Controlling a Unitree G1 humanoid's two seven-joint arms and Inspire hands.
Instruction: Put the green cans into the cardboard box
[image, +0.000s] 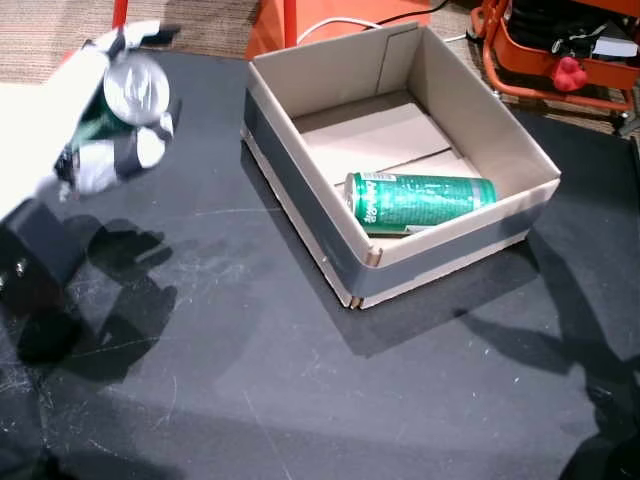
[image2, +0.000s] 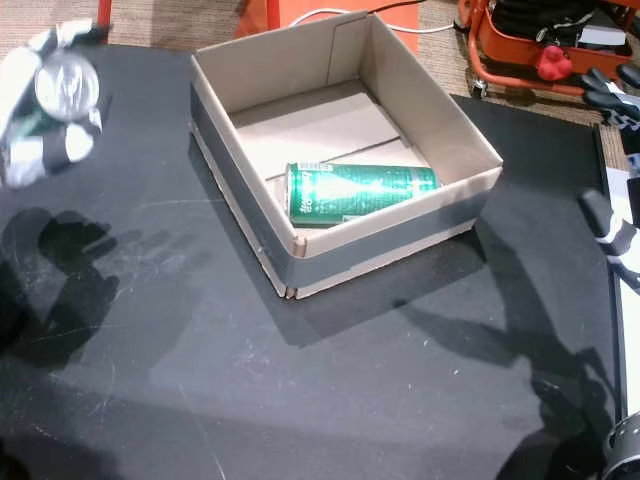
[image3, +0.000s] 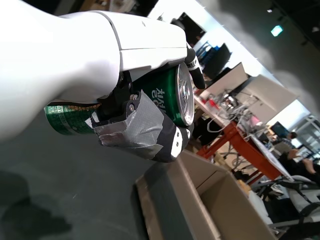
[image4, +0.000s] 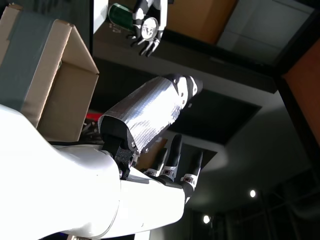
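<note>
My left hand (image: 115, 115) hangs above the black table (image: 250, 380) at the far left, shut on a green can (image3: 165, 97) whose silver top (image: 135, 88) faces up; it is also in the other head view (image2: 50, 105). A second green can (image: 420, 200) lies on its side in the cardboard box (image: 300, 190), against the near wall, and both head views show it (image2: 360, 190). My right hand (image4: 145, 122) is open with its fingers spread and holds nothing. Its fingertips (image2: 612, 238) only show at the right edge, to the right of the box (image2: 240, 190).
An orange metal cart (image: 560, 50) stands beyond the table's far right corner, and an orange stand (image: 300, 20) sits behind the box. Bare black tabletop lies left of and in front of the box. The left wrist view shows desks and people in the room behind.
</note>
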